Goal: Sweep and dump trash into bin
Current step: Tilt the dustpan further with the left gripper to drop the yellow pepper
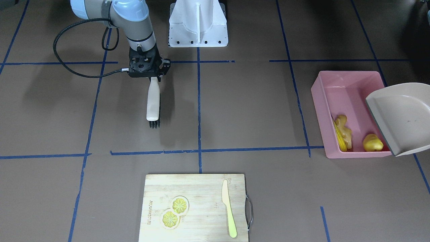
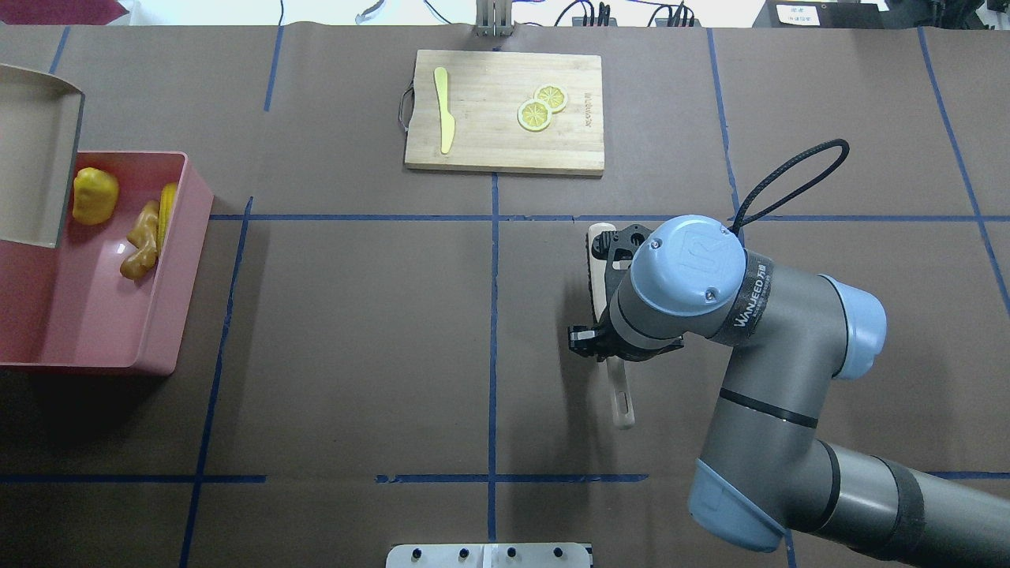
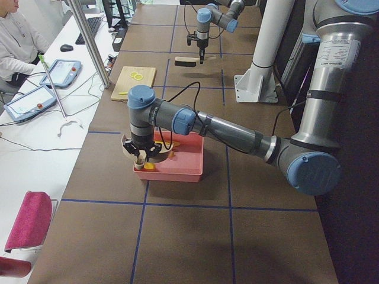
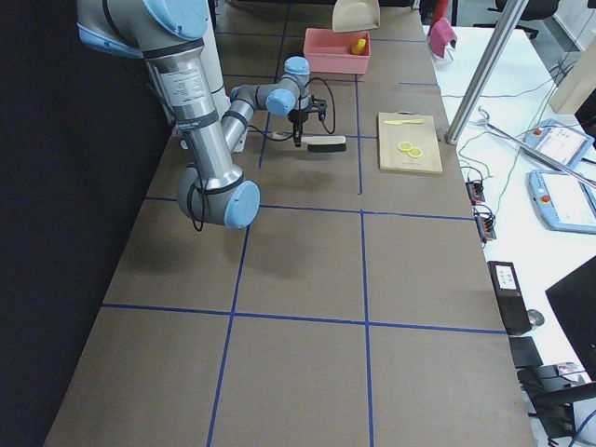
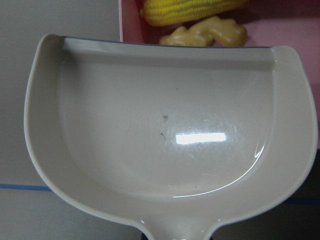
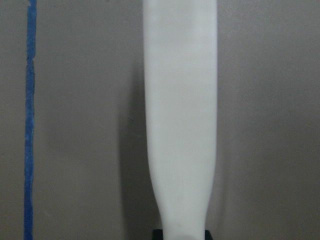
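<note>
With corn cob (image 1: 341, 140), yellow lump (image 1: 372, 143) and ginger root (image 1: 345, 129) lying in pink bin (image 1: 331, 80) and empty dustpan (image 1: 399, 117) tilted over its rim, lift dustpan away level without clipping bin wall, hold brush (image 1: 153, 102) clenched in right gripper (image 1: 154, 78) clear of table; left gripper (image 3: 140, 151) grips dustpan handle.

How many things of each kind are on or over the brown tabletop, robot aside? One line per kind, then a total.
Trash toys (corn cob, yellow lump, ginger root): 3
Lemon slices: 2
Knife: 1
Cutting board: 1
Pink bin: 1
Dustpan: 1
Brush: 1
Total: 10
</note>
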Tool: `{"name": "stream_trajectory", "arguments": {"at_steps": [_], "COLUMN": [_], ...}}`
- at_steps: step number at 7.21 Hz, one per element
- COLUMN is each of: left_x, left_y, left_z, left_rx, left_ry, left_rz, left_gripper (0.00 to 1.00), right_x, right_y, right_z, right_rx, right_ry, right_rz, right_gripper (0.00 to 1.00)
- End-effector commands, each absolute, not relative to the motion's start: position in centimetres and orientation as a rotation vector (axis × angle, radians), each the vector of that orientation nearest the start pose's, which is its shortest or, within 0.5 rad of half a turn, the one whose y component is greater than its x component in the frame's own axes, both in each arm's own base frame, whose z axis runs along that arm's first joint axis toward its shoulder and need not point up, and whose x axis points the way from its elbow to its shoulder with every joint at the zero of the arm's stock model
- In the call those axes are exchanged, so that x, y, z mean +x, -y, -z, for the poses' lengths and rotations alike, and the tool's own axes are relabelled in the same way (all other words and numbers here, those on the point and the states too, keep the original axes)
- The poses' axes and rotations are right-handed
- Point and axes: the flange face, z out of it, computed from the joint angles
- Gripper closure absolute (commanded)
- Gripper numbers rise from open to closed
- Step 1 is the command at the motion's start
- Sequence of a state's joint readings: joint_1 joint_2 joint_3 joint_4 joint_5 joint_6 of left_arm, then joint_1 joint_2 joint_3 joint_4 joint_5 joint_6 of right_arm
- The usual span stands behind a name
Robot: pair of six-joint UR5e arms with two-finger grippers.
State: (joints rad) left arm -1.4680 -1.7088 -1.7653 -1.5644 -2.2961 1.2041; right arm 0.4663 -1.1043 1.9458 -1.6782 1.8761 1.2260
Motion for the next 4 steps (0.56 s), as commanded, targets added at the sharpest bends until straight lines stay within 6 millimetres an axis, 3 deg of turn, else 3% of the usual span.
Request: {"name": "stream_trajectory", "arguments": {"at_steps": [1, 3, 4], "left_x": [-0.2, 3.9, 7.2], "left_y": [55.6, 55.3, 54.9], "left_z": [-46.2, -44.1, -42.8], "left_rx": [0.747, 0.803, 0.842], "left_ry": [-0.603, -0.701, -0.737], "left_rz": [-1.164, -1.100, -1.103], "left_gripper": [1.00, 1.00, 1.00], "right_x": [-48.1, -48.0, -48.0], "right_y": [35.7, 35.7, 35.7], "right_z": [-25.2, -25.0, -25.0], "right_rx": [0.018, 0.020, 0.020], "right_ry": [0.787, 0.790, 0.790], "right_rz": [-0.007, -0.006, -0.009], "right_gripper": [1.00, 1.00, 1.00]}}
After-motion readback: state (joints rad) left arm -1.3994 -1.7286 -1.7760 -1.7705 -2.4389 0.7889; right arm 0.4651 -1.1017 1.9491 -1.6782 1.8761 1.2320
